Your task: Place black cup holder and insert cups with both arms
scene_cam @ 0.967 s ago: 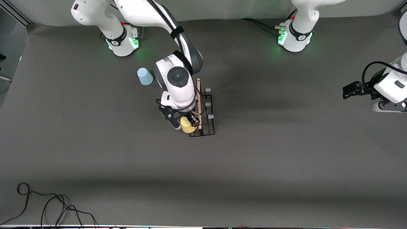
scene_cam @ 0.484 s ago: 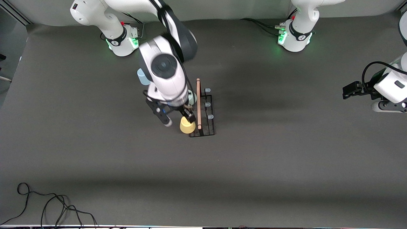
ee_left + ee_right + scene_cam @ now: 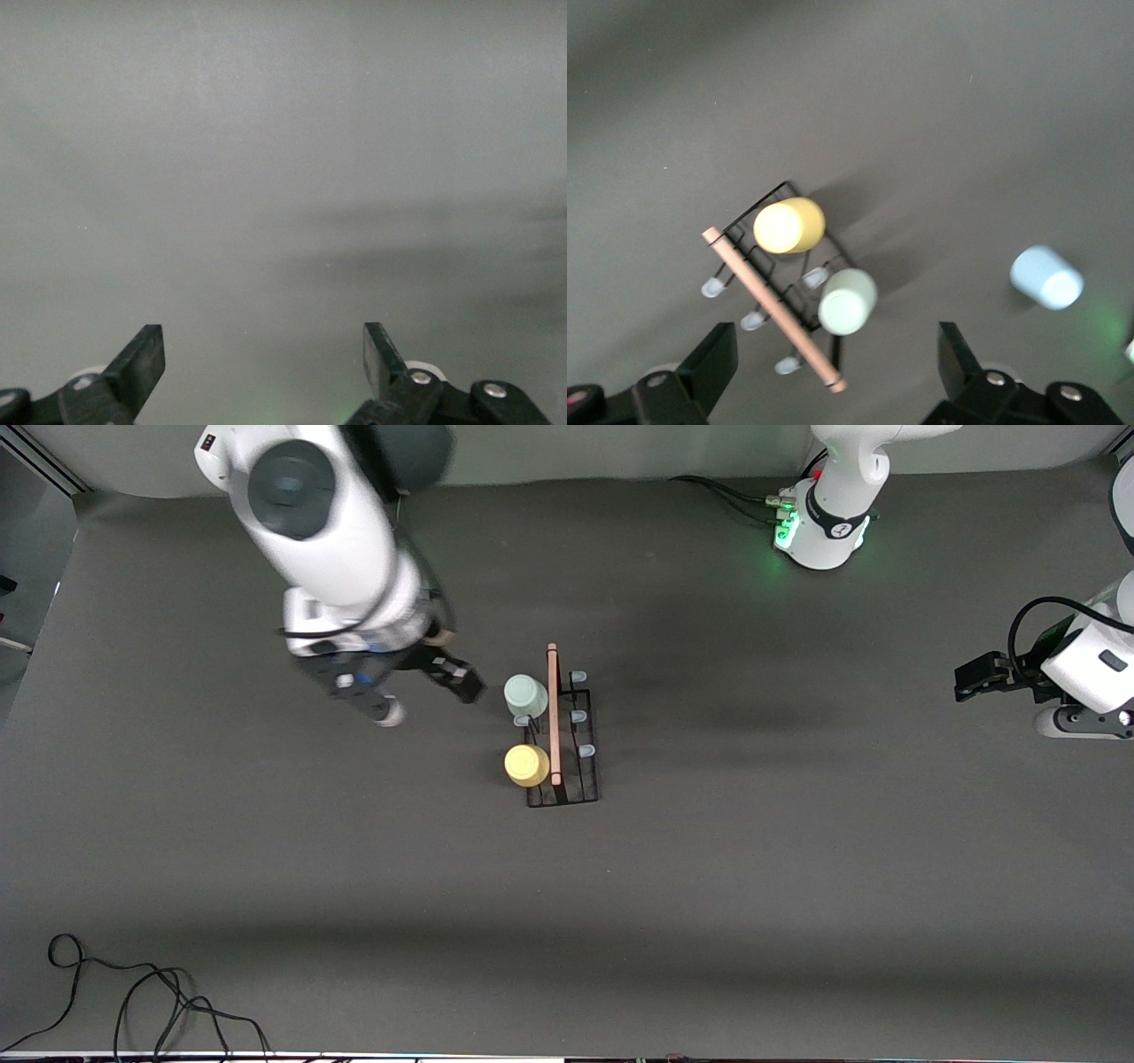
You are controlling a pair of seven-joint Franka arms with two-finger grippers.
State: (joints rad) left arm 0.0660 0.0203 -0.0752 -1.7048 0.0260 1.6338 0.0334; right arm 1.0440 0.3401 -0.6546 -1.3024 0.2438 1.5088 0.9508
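1. Front view, starting at the right arm's end of the table: the right gripper (image 3: 425, 689) hangs empty in the air with its fingers apart, over bare table (image 3: 266, 850) beside the rack (image 3: 564, 735).
2. Blue cup (image 3: 1046, 277): hidden under the right arm in the front view, but the right wrist view shows it mouth-down on the table, apart from the rack and off to one side of the fingers. It is the only cup not yet on a peg, and the right arm is much the nearer, so I judge it to be the next pick.
3. Rack: it stands mid-table with its long axis and wooden handle (image 3: 553, 713) running toward and away from the front camera. The pegs point up.
4. Green cup (image 3: 525, 694) and yellow cup (image 3: 527, 765): both sit upside down on pegs on the right arm's side of the handle, with the yellow one nearer the front camera. Three pegs on the left arm's side of the handle (image 3: 580, 714) are bare.
5. Left gripper (image 3: 974, 677): it waits at the left arm's end of the table, well apart from the rack. The left wrist view shows its fingers apart over bare table.
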